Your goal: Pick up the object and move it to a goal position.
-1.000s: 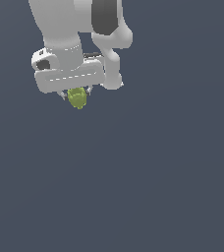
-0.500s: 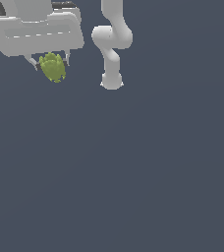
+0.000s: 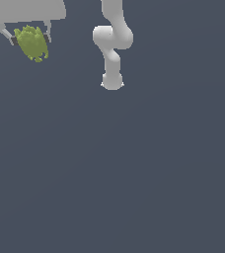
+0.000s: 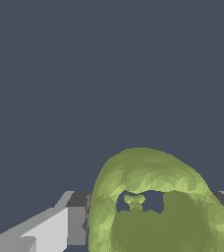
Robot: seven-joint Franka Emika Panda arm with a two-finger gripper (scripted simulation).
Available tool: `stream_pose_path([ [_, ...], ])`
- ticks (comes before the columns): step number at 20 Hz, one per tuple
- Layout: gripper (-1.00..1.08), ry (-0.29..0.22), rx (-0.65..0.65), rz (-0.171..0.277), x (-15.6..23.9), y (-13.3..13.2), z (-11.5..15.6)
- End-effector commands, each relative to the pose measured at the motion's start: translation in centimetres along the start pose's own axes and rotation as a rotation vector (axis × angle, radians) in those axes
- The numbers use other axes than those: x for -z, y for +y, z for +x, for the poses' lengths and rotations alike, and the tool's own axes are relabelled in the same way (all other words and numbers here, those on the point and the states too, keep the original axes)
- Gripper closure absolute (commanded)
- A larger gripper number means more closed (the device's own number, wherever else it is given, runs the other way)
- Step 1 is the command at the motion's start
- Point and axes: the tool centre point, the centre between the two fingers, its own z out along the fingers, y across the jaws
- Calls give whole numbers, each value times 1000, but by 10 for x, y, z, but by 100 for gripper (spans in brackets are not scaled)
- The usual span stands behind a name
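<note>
The object [image 3: 31, 42] is a yellow-green bumpy lump, held between the two fingers of my gripper [image 3: 29, 38] at the top of the exterior view's left. The gripper is shut on it and holds it well above the dark floor. The gripper's white body is cut off by the frame's top edge. In the wrist view the object [image 4: 158, 202] fills the space between the grey fingers [image 4: 77, 216], with only dark floor beyond. No goal marker shows in either view.
The white arm's base and lower links [image 3: 112, 44] stand at the top centre of the exterior view. The dark grey floor [image 3: 134, 173] spreads over the remaining frame.
The gripper with the object has shifted further toward the exterior view's left and top edge and looks larger, closer to the camera. The grip on the object holds.
</note>
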Motion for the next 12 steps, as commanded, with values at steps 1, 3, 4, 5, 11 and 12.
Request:
stream_pose_path([
  [1, 108, -1, 1, 0, 9, 4, -2],
  [3, 108, -1, 1, 0, 14, 7, -3],
  [4, 108, -1, 1, 0, 16, 8, -3],
  [5, 108, -1, 1, 0, 18, 9, -3],
  [11, 108, -1, 1, 0, 21, 11, -3],
  [12, 108, -1, 1, 0, 21, 11, -3],
])
